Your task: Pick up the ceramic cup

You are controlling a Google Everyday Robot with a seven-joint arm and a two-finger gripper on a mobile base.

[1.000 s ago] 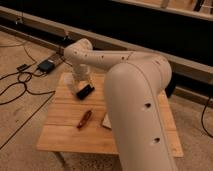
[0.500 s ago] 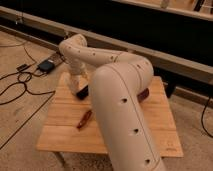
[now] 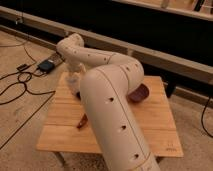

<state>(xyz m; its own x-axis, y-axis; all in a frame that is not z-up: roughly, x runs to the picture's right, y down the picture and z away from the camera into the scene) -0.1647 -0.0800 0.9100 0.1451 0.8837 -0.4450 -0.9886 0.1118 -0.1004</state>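
Note:
A dark red-brown rounded vessel, which looks like the ceramic cup, stands on the wooden table at its right middle, half hidden behind my arm. My gripper hangs well above the left far part of the table, well left of that vessel, and my own arm covers most of it. A small reddish-brown object lies on the table just in front of the gripper.
My thick white arm arches over the table's middle and hides much of it. A black box and cables lie on the floor to the left. A long dark wall with a pale ledge runs behind the table.
My arm has swung and folded, its big link now covering the table's middle. The gripper stays well above the table's left far part. The dark red vessel has come into view at right.

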